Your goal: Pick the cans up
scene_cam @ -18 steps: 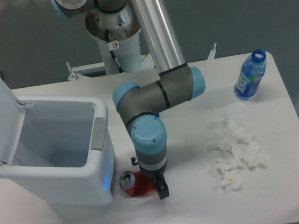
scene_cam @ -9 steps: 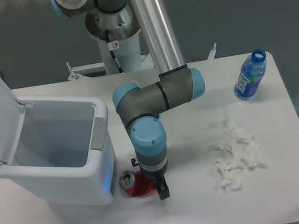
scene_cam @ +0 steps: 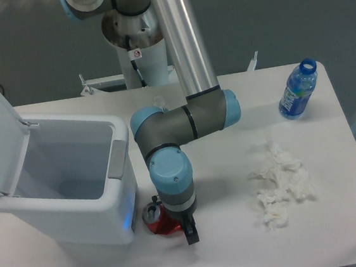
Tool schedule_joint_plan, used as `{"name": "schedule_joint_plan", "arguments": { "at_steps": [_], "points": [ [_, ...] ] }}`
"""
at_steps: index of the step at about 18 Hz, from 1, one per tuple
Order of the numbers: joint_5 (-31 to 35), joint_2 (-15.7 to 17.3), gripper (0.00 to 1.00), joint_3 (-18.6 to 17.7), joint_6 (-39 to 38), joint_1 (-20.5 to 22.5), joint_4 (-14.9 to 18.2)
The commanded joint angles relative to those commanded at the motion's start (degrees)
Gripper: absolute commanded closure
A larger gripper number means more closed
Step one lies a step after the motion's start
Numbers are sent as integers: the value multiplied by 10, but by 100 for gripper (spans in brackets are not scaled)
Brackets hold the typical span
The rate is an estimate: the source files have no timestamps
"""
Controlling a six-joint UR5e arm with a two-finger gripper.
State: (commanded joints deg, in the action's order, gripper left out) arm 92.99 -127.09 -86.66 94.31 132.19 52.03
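The crushed red can (scene_cam: 162, 223) with its silver top lies at the table's front, right beside the white bin's front corner. My gripper (scene_cam: 179, 228) points down over the can's right side and is open. One dark finger (scene_cam: 190, 232) shows to the right of the can. The other finger partly shows at the wrist's left. The can's silver top is tilted up toward the bin.
An open white bin (scene_cam: 68, 177) with its lid raised stands at the left, close to the can. Crumpled white tissues (scene_cam: 280, 183) lie at the right. A blue plastic bottle (scene_cam: 298, 90) stands at the back right. A small clear object (scene_cam: 157, 101) peeks out behind the arm.
The wrist has shifted slightly left and toward the front. The can lies as before, with its silver top toward the bin.
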Motion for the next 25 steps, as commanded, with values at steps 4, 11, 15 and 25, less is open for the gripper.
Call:
{"name": "schedule_joint_plan", "arguments": {
  "at_steps": [4,11,15,25],
  "points": [
    [0,4,4,-4,8,0,0],
    [-10,25,4,9,7,17,1],
    [-39,26,3,32,-7,23,-2],
    [-69,4,0,62,-173,18,-19]
  ]
}}
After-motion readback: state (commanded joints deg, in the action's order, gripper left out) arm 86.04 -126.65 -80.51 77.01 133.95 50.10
